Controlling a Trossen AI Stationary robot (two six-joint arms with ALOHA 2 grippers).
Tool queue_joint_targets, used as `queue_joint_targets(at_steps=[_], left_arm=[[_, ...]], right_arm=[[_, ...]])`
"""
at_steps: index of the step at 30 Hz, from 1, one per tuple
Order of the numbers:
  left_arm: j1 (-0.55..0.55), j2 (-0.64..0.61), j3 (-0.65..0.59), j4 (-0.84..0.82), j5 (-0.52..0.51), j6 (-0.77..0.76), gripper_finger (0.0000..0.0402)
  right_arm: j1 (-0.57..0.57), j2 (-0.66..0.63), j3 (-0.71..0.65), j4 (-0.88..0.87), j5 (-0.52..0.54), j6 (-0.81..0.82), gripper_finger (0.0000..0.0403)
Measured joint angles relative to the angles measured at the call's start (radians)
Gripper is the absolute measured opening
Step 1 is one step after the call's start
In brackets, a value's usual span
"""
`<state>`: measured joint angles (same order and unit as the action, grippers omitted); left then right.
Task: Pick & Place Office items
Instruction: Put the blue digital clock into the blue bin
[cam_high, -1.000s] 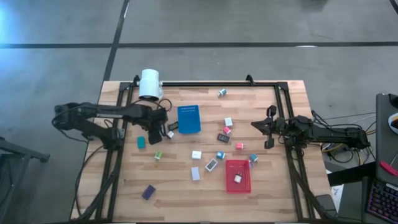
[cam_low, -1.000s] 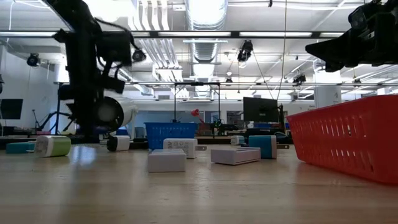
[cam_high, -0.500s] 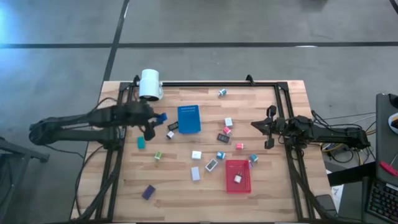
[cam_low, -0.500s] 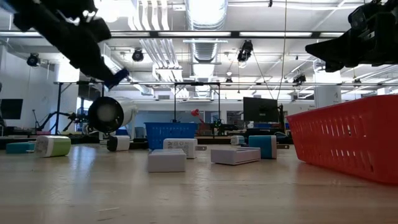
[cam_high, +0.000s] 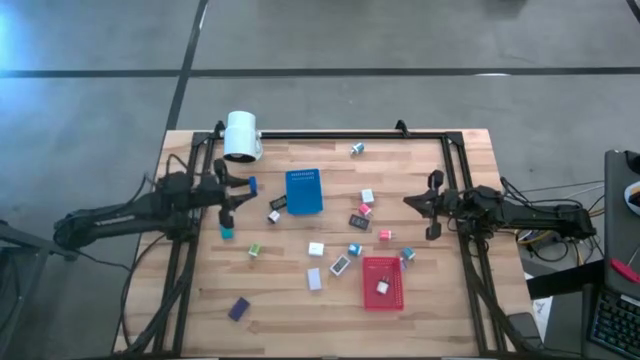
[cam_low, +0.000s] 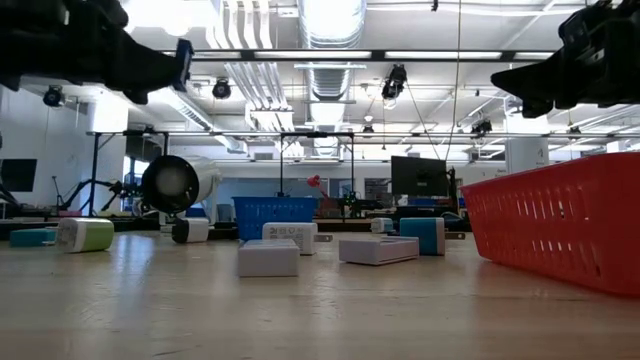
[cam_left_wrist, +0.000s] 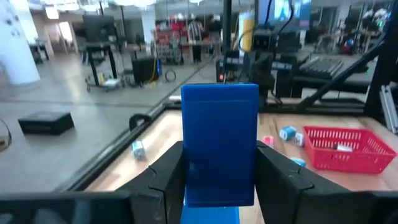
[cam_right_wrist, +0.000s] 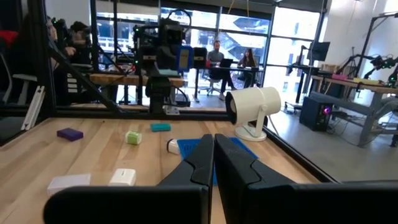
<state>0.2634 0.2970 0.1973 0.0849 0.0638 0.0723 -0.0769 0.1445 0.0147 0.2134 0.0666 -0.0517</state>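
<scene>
My left gripper (cam_high: 245, 188) hangs over the table's left part, left of the blue tray (cam_high: 304, 191), shut on a small blue block (cam_high: 252, 185). The low view shows it high at upper left (cam_low: 165, 65). My right gripper (cam_high: 432, 207) waits shut above the right side, seen in its wrist view (cam_right_wrist: 213, 155). Small items lie flat on the wood: a teal block (cam_high: 227, 231), a green one (cam_high: 254, 250), white pieces (cam_high: 316, 248), a purple block (cam_high: 238, 308), pink ones (cam_high: 365, 209) and a black one (cam_high: 359, 221). One white piece (cam_high: 381, 286) lies in the red tray (cam_high: 390, 296). My left gripper pinches the blue block (cam_left_wrist: 219, 143) between its two fingers (cam_left_wrist: 168, 177), one on each narrow side, at its lower part (cam_left_wrist: 214, 193). The fingers lie about level and point toward the table's right side. The block is lifted clear and reaches out past the fingertips.
A white cylindrical device (cam_high: 241, 135) stands at the far left corner, just inside a black frame (cam_high: 330, 133) that runs round the table. More small pieces lie between the two trays. Bare wood shows along the near edge (cam_high: 320, 325).
My left gripper rose from the table beside the blue tray with the blue block in its fingers. It drew back toward the table's left edge and tipped from pointing down to about level. The block was lifted clear and is carried high.
</scene>
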Motion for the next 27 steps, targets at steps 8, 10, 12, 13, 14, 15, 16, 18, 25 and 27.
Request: queue_joint_targets(at_steps=[8,10,12,13,14,15,16,18,25,27], left_arm=[[-0.001,-0.193,-0.11,0.056,0.0,0.01,0.0149],[-0.001,-0.224,-0.141,0.072,0.0,0.01,0.0149],[-0.001,-0.25,-0.166,0.077,0.002,0.013,0.0149],[-0.001,-0.26,-0.175,0.078,0.005,0.018,0.0149],[-0.001,-0.27,-0.185,0.08,0.006,0.021,0.0149],[-0.001,-0.279,-0.192,0.073,0.008,0.022,0.0149],[-0.001,-0.285,-0.192,0.06,0.008,0.022,0.0149],[-0.001,-0.291,-0.192,0.042,0.017,0.022,0.0149],[-0.001,-0.293,-0.192,0.034,0.03,0.026,0.0149],[-0.001,-0.293,-0.192,0.03,0.03,0.026,0.0149]], right_arm=[[0.0,0.041,0.0,0.0,0.0,0.008,0.0008],[0.0,0.049,0.0,0.002,0.0,0.017,0.0008],[0.0,0.049,0.0,0.003,0.001,0.019,0.0008],[0.0,0.049,0.0,0.006,0.001,0.019,0.0008],[0.0,0.049,0.0,0.006,0.001,0.02,0.0008],[0.0,0.048,0.0,0.006,0.001,0.023,0.0008],[0.0,0.048,0.0,0.006,0.001,0.024,0.0008],[0.0,0.048,0.0,0.006,0.002,0.024,0.0008],[0.0,0.049,0.0,0.006,0.004,0.024,0.0008],[0.0,0.049,0.0,0.005,0.004,0.024,0.0008]])
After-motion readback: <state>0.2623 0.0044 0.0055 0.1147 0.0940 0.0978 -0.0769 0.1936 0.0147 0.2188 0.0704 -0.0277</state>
